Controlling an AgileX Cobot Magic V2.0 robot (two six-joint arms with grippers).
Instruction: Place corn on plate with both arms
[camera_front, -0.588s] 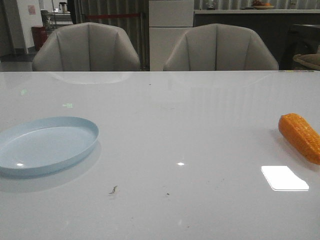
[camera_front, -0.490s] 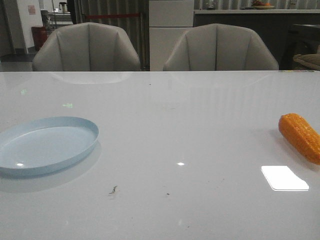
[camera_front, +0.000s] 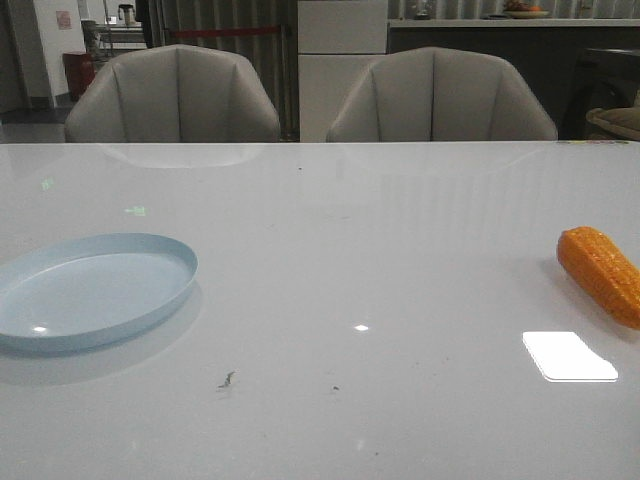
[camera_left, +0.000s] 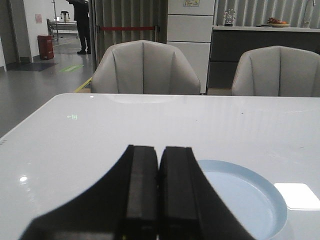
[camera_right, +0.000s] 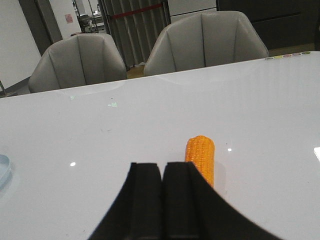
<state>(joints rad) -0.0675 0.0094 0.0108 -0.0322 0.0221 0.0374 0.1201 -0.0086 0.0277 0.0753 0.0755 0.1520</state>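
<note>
Corn (camera_right: 201, 156) lies just ahead of the right gripper (camera_right: 162, 187), long axis pointing away from it. Plate (camera_left: 250, 197) sits by the left gripper (camera_left: 159, 172). Both grippers closed, empty.

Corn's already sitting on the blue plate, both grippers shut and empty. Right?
Not quite. The corn lies on the bare table at the far right, well apart from the blue plate at the left, as the front view shows. The left gripper and the right gripper are shut and empty.

Bright, clear frames; overhead light glares off the glossy table (camera_front: 400, 260).
</note>
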